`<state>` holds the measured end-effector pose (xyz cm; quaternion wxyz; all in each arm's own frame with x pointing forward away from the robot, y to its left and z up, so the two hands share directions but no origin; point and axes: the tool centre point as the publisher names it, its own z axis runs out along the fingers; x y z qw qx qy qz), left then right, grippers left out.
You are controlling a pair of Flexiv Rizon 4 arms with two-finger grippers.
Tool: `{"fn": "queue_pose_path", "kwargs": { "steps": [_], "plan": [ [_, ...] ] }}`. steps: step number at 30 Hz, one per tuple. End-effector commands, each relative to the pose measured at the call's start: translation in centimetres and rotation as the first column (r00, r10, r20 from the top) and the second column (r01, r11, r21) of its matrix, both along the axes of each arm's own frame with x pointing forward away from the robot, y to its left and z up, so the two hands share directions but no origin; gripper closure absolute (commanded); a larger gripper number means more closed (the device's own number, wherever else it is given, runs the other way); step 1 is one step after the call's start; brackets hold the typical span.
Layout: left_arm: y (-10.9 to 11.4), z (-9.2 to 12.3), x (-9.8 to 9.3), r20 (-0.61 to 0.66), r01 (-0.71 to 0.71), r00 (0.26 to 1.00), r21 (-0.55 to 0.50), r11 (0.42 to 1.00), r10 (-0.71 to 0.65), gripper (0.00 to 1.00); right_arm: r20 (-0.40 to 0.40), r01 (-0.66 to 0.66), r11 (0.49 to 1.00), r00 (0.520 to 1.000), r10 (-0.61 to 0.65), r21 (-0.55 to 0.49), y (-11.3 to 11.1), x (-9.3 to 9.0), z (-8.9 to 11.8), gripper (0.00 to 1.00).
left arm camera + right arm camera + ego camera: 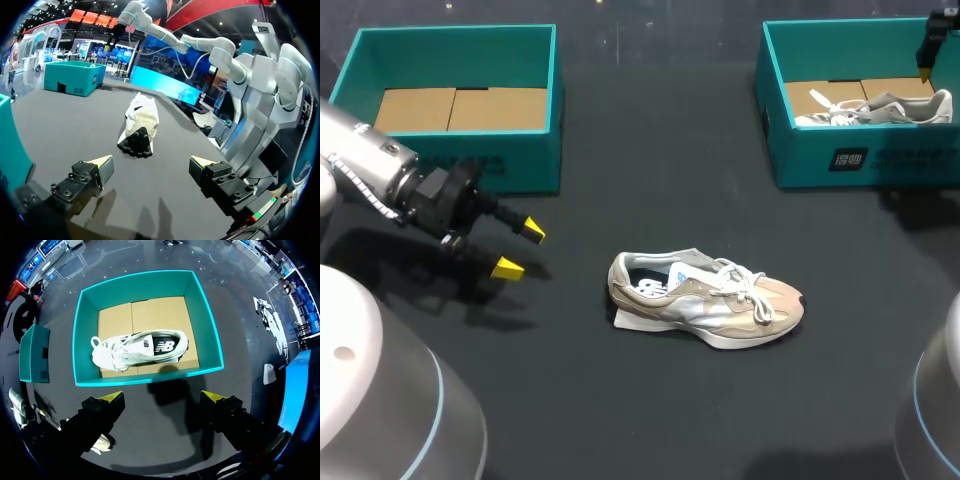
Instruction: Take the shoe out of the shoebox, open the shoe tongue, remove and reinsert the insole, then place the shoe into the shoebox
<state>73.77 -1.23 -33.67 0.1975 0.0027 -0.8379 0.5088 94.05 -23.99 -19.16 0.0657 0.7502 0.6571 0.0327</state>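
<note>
Beige shoe [705, 300]: upright on its sole near the middle of the dark table [650, 180], well apart from both boxes, with the toe toward the right arm's side and the heel toward the left.
White shoe [875, 108]: inside the right box [820, 160], upright on its sole on the cardboard floor, with the laces trailing loose at one end.
Left box [520, 160]: teal, with only its cardboard floor showing.
Left gripper [518, 249]: low over the table, just in front of the left box. The fingers are spread wide with nothing between them, and its wrist view shows the beige shoe [140, 120] ahead, heel end nearest.
Right gripper [162, 399]: above the near wall of the right box [86, 340]. The fingers are spread and empty, and the white shoe [140, 347] lies ahead of them.
Weight: probably light enough for one gripper to lift either shoe.
Stiffness: the sole and heel cup look firm. The upper, tongue and laces look soft and would likely fold under a pinch.
Where to hold: the heel collar or the side wall at mid-foot looks best, with one finger inside the opening and one outside.
Tongue: probably needs pinching at its free top edge and pulling toward the toe while the other gripper steadies the heel.
Risk: the loose laces could snag a finger, and a grip on the toe fabric may slip.
</note>
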Motion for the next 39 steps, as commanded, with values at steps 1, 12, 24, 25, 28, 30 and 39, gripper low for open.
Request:
{"fn": "queue_pose_path", "kwargs": {
  "steps": [1, 12, 24, 25, 28, 30, 39],
  "plan": [
    [0.1, 0.1, -0.2, 0.002, -0.003, 1.0, 0.002, 1.0, 0.003, 0.0, 0.001, 0.0, 1.0, 1.0, 0.0, 0.0, 0.0, -0.1, 0.0, 0.0],
    [0.1, 0.1, -0.2, 0.002, -0.003, 1.0, 0.002, 1.0, 0.003, 0.0, 0.001, 0.0, 1.0, 1.0, 0.0, 0.0, 0.0, -0.1, 0.0, 0.0],
    [0.1, -1.6, -0.4, 0.07, -0.034, 0.997, -0.052, 0.998, 0.038, 0.0, 0.001, 0.0, 1.0, 1.0, 0.0, 0.0, 0.0, -0.1, 0.0, 0.0],
    [0.1, -1.7, -0.5, 0.084, -0.03, 0.996, -0.055, 0.998, 0.035, 0.0, 0.001, 0.0, 1.0, 1.0, 0.0, 0.0, 0.0, -0.1, 0.0, 0.0],
    [0.2, -2.0, -0.8, 0.113, -0.015, 0.993, -0.076, 0.997, 0.024, 0.0, 0.001, 0.0, 1.0, 1.0, 0.0, 0.0, 0.0, -0.1, 0.0, 0.0],
    [0.4, -2.2, -0.9, 0.128, -0.014, 0.992, -0.074, 0.997, 0.023, 0.0, 0.001, 0.0, 1.0, 1.0, 0.0, 0.0, 0.0, -0.1, 0.0, 0.0],
    [0.6, -3.4, -1.2, 0.154, -0.025, 0.987, -0.075, 0.997, 0.036, 0.0, 0.001, 0.0, 1.0, 1.0, 0.0, 0.0, 0.0, -0.1, 0.0, 0.0]
  ]
}}
